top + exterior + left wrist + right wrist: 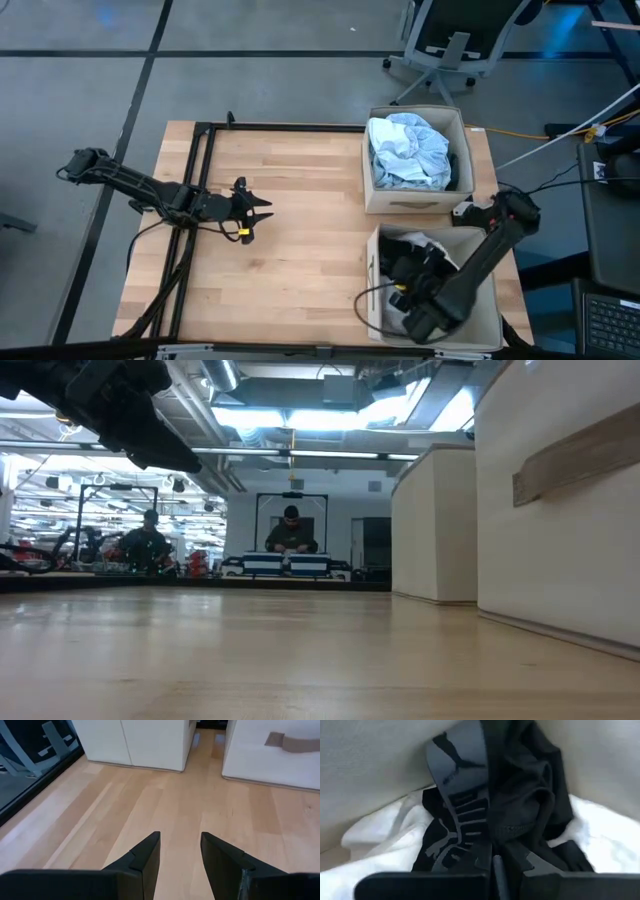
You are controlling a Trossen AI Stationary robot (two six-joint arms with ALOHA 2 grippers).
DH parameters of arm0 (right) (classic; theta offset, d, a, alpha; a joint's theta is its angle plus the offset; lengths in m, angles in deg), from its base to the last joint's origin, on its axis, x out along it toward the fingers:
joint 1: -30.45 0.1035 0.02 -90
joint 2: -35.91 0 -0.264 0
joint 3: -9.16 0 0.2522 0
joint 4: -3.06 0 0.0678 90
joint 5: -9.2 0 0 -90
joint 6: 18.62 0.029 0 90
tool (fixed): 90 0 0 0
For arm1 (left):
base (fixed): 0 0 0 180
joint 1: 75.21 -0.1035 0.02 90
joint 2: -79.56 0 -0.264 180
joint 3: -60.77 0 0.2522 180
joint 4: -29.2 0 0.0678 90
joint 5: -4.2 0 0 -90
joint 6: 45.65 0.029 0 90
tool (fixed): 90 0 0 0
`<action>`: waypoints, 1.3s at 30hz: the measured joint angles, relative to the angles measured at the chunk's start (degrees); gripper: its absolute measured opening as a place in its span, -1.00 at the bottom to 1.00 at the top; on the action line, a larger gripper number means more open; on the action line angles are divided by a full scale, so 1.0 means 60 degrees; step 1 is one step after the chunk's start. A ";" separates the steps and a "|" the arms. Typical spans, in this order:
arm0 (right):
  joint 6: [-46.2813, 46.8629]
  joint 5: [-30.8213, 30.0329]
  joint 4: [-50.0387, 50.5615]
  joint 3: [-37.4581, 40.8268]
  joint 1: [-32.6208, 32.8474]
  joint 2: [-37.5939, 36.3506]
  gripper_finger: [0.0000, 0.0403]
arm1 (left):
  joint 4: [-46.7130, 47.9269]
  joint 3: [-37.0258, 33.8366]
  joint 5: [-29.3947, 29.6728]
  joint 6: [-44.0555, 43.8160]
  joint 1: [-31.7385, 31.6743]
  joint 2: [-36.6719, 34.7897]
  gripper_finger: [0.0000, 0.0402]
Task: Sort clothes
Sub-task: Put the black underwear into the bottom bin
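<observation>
My right gripper (408,280) reaches down into the near beige box (371,300). It is shut on a black garment (520,795) with a grey printed band (460,775), which lies on white cloth (385,835) in that box. The far beige box (380,203) holds pale blue and white clothes (405,150). My left gripper (260,212) is open and empty above bare tabletop at the table's left half. It also shows in the left wrist view (180,837). My right gripper pinches a bunched part of the black garment (507,837) between its two fingers, beside the grey printed band. The fingers come from above, pointing down into the box. The garment rests on the white cloth and against the box wall.
A black metal frame (200,180) lies along the table's left and far edges. The two boxes stand at the right side, with a gap between them. Bare wood (300,260) spreads between my left gripper and the boxes. People sit at benches far behind the table (290,530).
</observation>
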 joint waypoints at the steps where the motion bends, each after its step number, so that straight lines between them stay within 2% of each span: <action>1: -0.0144 0.0041 -0.0126 0.0000 -0.0085 0.0147 -0.92 | 0.0021 0.0000 0.0000 -0.0011 0.0000 0.0001 -0.35; 5: -0.1064 0.1151 -0.1038 0.0261 -0.0428 0.0574 -0.92 | 0.0026 0.0000 0.0000 -0.0029 0.0000 0.0001 -0.35; 10: -0.1660 0.2428 -0.3691 0.1902 -0.0626 0.0600 -0.92 | 0.0019 0.0000 -0.0003 -0.0015 0.0000 0.0000 -0.35; 14: -0.1706 0.2556 -0.4947 0.2915 -0.0663 0.0573 -0.92 | 0.0022 0.0000 -0.0004 -0.0015 0.0000 0.0001 -0.35; 21: -0.1696 0.2240 -0.4985 0.2879 -0.0673 0.0494 -0.86 | 0.0043 0.0000 -0.0004 -0.0015 0.0000 0.0001 -0.35; 24: -0.1618 0.2247 -0.4922 0.2743 -0.0735 0.0394 -0.68 | 0.0051 0.0000 -0.0004 -0.0012 0.0000 0.0001 -0.35; 28: -0.1598 0.2295 -0.4539 0.2263 -0.0721 0.0391 -0.32 | 0.0058 0.0000 -0.0004 -0.0011 0.0000 0.0000 -0.35; 32: -0.1695 0.3014 -0.3406 0.1384 -0.0797 0.0394 0.00 | 0.0058 0.0000 -0.0004 0.0000 0.0000 0.0001 -0.35; 36: -0.2476 0.3811 -0.2071 0.0191 -0.0893 0.0391 0.19 | 0.0055 0.0000 -0.0004 0.0069 0.0000 -0.0002 -0.35; 39: -0.3252 0.3655 -0.1226 -0.0769 -0.0982 0.0391 0.25 | 0.0055 0.0000 -0.0004 0.0079 0.0000 -0.0001 -0.35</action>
